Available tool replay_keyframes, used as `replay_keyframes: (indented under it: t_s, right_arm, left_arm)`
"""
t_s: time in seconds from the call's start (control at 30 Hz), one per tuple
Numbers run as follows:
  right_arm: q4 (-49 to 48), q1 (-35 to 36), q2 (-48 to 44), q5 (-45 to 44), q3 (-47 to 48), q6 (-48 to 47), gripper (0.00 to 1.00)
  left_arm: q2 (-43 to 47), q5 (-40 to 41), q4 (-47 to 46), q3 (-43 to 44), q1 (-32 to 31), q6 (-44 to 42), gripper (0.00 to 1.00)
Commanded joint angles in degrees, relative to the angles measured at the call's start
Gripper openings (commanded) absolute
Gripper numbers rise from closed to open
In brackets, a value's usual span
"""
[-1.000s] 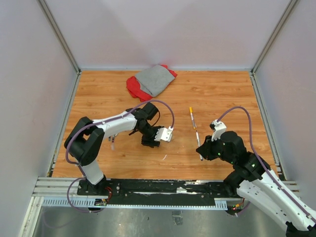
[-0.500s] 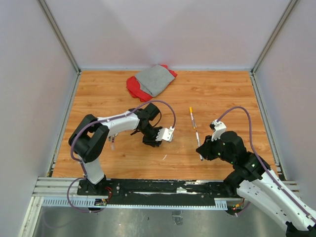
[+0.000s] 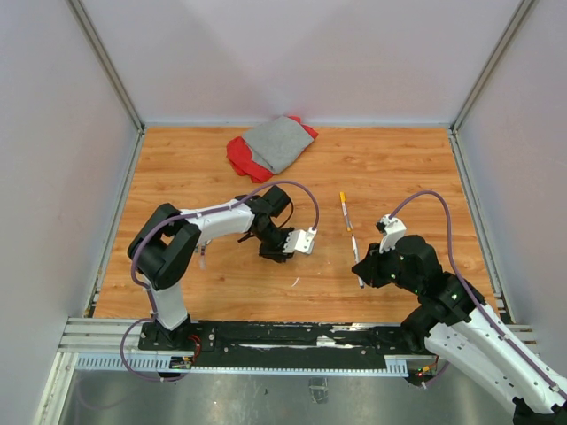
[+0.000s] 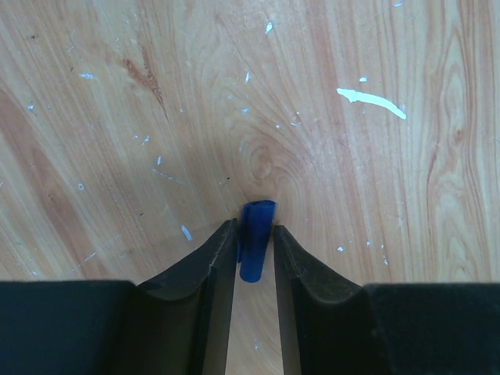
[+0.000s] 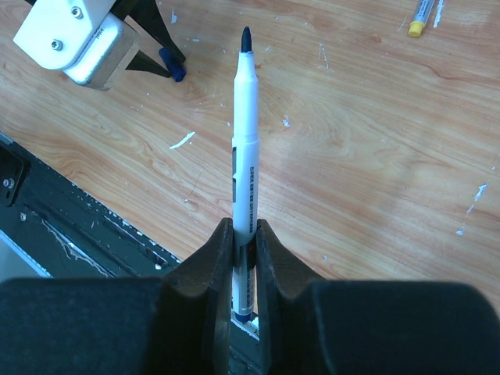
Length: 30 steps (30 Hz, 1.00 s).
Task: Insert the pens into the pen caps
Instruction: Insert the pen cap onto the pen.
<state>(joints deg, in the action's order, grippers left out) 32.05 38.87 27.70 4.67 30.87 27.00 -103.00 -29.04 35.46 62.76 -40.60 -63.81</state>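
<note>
A blue cap [image 4: 256, 238] is clamped on the surface [image 4: 375, 195] between the fingers of the left pincer [image 4: 255, 230]. Right of the cap, a white pen [image 5: 245, 141] is gripped by the right pincer [image 5: 244, 230], its dark tip bared. A yellow-ended pen [image 3: 345, 208] is laid farther back, right of the cap.

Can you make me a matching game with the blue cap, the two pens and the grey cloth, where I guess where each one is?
Things:
1 blue cap
2 dark-tipped pen
3 yellow-ended pen
4 grey cloth

Places:
A on top of the red cloth, at the far edge of the table
B gripped in the right end effector
C between the jaws of the left end effector
D lying loose on the table

Pairs: 1-C, 2-B, 3-D, 4-A
</note>
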Motion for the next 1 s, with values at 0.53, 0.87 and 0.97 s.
replay_keyframes:
  t_s: [0.53,0.87,0.97]
  right_arm:
    - [0.36,-0.88,-1.81,-1.06,0.39,-0.54,0.06]
    - [0.16,-0.84,-3.53,-2.24,0.24,-0.34,0.06]
    - [-0.22,-0.86,-3.54,-2.62,-0.01,0.03,0.06]
  left_arm:
    - [-0.04,0.19,-4.99,2.04,-1.15,10.99,0.00]
    - [14.19,8.12,-24.15,-5.09,-3.84,38.02,0.01]
    - [20.38,12.96,-34.98,-11.14,-5.86,51.40,0.00]
